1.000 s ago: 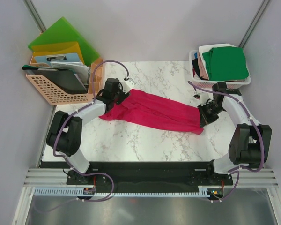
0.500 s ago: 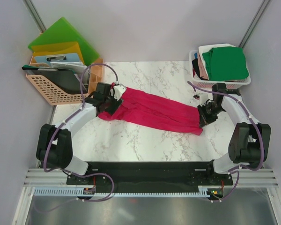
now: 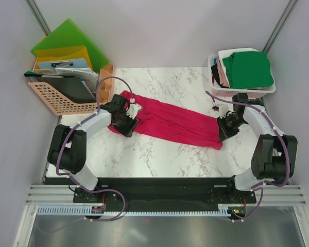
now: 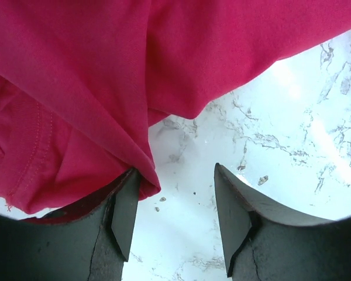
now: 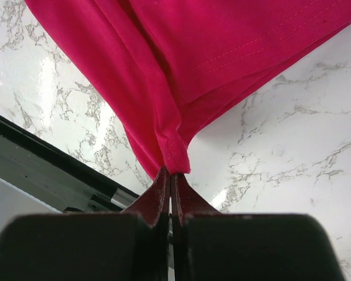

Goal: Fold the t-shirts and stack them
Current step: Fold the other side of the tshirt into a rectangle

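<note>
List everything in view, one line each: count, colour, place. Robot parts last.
crimson t-shirt: one, crimson-pink, stretched across the table centre
stacked t-shirts: several, green on top, white, beige-pink and black beneath, in the basket
basket: one, white, far right corner
folders: two, green and yellow, leaning at the rack's back
rack: one, peach, far left corner
dark boards: count unclear, black, inside the rack
table: one, white marble
left gripper: one, black, open at the shirt's left end
right gripper: one, black, shut on the shirt's right end
</note>
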You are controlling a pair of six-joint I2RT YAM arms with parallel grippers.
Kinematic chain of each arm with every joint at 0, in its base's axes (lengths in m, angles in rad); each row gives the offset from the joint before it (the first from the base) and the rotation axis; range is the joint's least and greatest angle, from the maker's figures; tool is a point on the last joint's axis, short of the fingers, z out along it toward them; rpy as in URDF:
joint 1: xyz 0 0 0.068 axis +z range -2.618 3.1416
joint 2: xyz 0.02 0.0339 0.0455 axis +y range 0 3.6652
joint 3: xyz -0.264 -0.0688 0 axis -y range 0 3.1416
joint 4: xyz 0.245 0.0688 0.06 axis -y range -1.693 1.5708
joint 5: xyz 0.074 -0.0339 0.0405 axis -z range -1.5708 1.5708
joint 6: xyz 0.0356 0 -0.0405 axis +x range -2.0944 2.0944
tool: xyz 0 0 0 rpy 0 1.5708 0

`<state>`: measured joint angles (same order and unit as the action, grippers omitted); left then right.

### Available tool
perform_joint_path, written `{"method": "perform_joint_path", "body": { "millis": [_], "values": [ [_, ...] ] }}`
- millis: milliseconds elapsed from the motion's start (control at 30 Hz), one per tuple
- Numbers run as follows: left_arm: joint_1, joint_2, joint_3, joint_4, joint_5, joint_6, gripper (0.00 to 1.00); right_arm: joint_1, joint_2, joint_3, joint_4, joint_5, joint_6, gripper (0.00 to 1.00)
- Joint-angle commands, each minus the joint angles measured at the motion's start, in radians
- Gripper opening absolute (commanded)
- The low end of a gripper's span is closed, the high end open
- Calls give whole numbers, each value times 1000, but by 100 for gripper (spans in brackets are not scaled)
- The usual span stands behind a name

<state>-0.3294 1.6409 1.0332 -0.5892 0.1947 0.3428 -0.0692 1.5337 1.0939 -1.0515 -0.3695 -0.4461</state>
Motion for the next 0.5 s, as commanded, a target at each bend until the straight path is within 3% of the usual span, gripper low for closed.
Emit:
{"method": "perform_joint_path", "body": {
  "millis": [0,100,167,200,233,467],
  "values": [
    [-2,-26,60,-11,26,-38,60,-3,-24,-2,16,-23,-20,0],
    [0,-47,73,-12,-21,-27,58,-3,-18,-5,16,-29,-25,0],
    [-2,-55,77,-5,-52,-18,40,-1,-17,-9,21,-31,-26,0],
    [0,-58,80,-3,-82,-19,18,-3,-12,-11,21,-34,-25,0],
    [-2,-56,80,3,-99,-21,2,-1,-12,-9,22,-34,-25,0],
    [0,-65,59,52,-169,8,2,-3,-37,-9,18,-28,-20,0]
  ]
}}
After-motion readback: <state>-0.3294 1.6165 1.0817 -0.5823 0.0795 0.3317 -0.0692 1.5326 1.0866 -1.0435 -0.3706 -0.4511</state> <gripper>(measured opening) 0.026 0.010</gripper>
